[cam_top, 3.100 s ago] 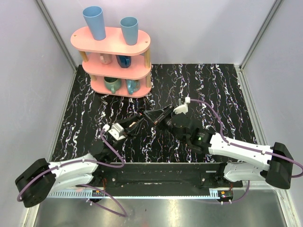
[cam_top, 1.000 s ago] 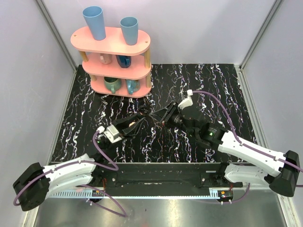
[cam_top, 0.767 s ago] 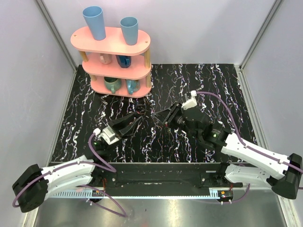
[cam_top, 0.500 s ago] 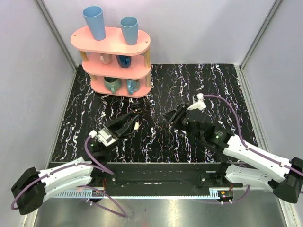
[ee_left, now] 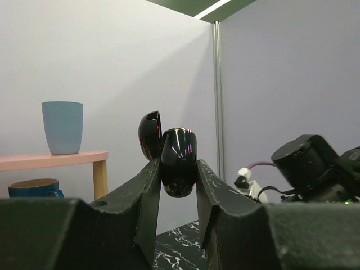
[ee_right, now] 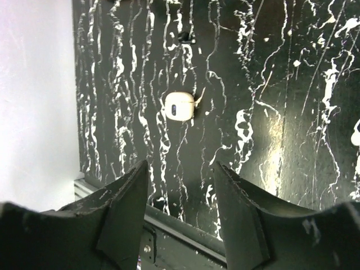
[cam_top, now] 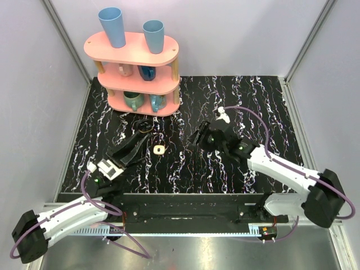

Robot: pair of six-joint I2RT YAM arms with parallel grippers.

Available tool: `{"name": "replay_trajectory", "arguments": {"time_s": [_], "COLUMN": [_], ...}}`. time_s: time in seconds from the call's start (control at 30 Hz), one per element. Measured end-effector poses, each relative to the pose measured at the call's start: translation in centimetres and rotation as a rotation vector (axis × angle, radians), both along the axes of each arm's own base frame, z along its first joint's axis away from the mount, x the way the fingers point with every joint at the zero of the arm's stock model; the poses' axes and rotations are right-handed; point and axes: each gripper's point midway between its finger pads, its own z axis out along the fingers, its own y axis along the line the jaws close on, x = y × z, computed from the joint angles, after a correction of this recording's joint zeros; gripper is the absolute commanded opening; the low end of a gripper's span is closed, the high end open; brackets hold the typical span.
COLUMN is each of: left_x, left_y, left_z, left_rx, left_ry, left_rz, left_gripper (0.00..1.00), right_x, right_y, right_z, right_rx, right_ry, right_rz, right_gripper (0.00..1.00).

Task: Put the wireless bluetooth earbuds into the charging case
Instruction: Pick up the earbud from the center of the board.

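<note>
My left gripper (ee_left: pixel 178 170) is shut on the charging case (ee_left: pixel 179 162), a glossy black clamshell with its lid (ee_left: pixel 149 134) hinged open, held up off the table. From above, the charging case (cam_top: pixel 143 125) sits at the tip of the left gripper (cam_top: pixel 139 131). One cream-white earbud (cam_top: pixel 159 149) lies on the black marbled table, just right of the left fingers. In the right wrist view this earbud (ee_right: pixel 179 106) lies ahead of my right gripper (ee_right: pixel 180 167), which stands open and empty. The right gripper (cam_top: pixel 195 139) is right of the earbud, apart from it.
A pink three-tier shelf (cam_top: pixel 135 53) stands at the back left, with blue cups (cam_top: pixel 112 26) on top and mugs (cam_top: pixel 134 100) inside. Grey walls close off the sides and back. A black rail (cam_top: pixel 185 208) runs along the near table edge.
The two grippers, which met at the table's middle, have drawn apart. The left one swung left and back with the case. The right jaws opened, and an earbud now lies on the table.
</note>
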Motion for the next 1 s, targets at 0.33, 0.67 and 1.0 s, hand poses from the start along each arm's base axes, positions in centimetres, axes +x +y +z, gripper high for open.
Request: {"name": "replay_trajectory", "arguments": {"time_s": [0.33,0.67,1.0], "left_x": [1.3,1.7,0.7], "left_y": [-0.5,-0.4,1.3], "left_z": [-2.2,-3.9,-2.0], "left_rx": [0.021,0.03,0.018], "left_ry": [0.123,0.211,0.203], "left_rz": [-0.011,-0.036,-0.031], "left_gripper": [0.0,0.0,0.0], "right_x": [1.3,2.8,10.4], "right_y": [-1.8,2.9,8.7], "right_z": [-6.7,-7.4,-8.2], "right_rx": [-0.029,0.048,-0.088], "right_ry": [0.194,0.189,0.06], "right_rz": [0.002,0.177,0.338], "right_gripper": [0.63,0.63,0.61]}}
